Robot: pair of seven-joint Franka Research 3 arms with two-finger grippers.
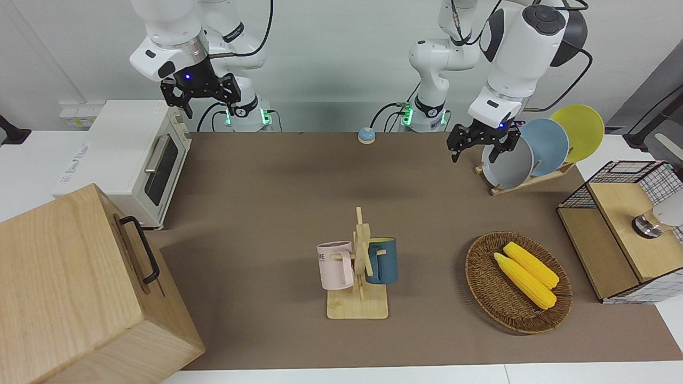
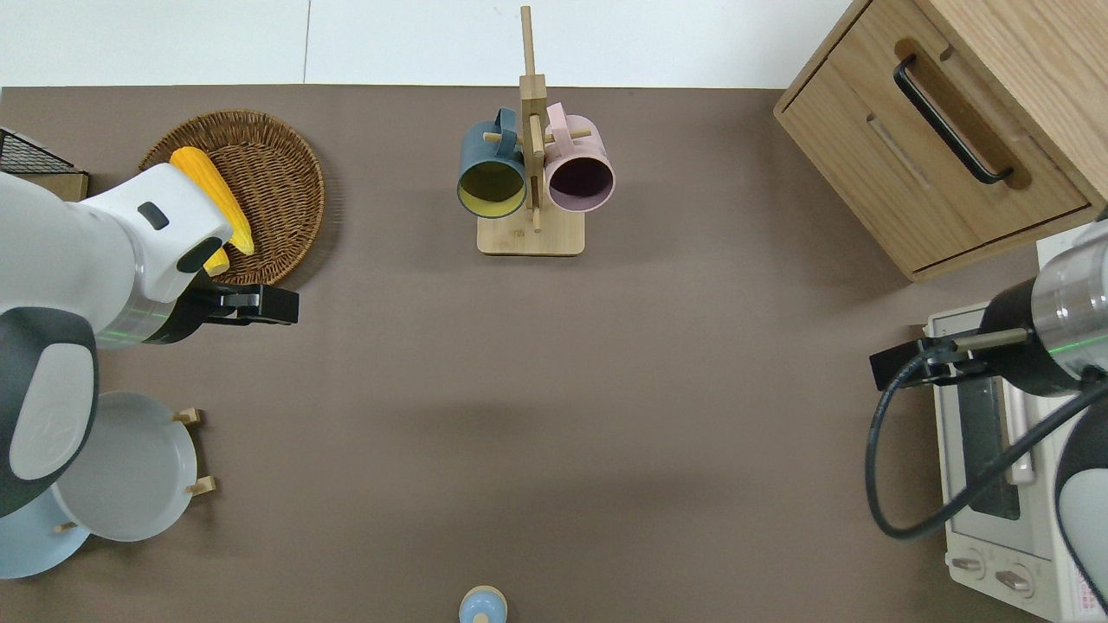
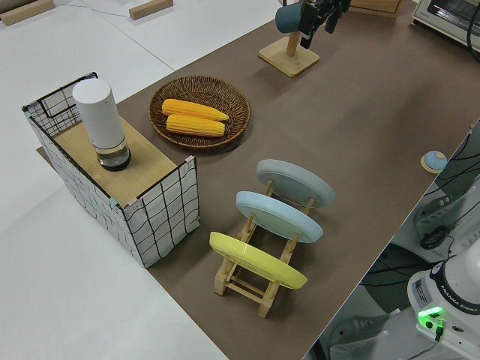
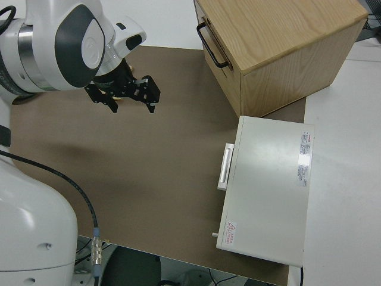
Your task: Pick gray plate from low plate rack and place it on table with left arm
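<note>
The gray plate [image 1: 509, 166] leans in the slot of the low plate rack [image 1: 525, 184] farthest from the robots, at the left arm's end of the table [image 1: 299, 202]. It also shows in the overhead view [image 2: 130, 472] and the left side view [image 3: 296, 182]. My left gripper [image 1: 475, 152] is open and empty in the air. In the overhead view it [image 2: 260, 305] is over bare table between the rack [image 2: 192, 417] and the wicker basket. The right arm, with its open gripper [image 1: 205, 101], is parked.
A blue plate [image 1: 547, 145] and a yellow plate [image 1: 579, 130] stand in the same rack. A wicker basket [image 1: 483, 277] holds corn cobs. There are also a mug stand [image 1: 358, 306] with two mugs, a wire crate [image 1: 619, 176], a toaster oven [image 1: 128, 154] and a wooden cabinet [image 1: 69, 288].
</note>
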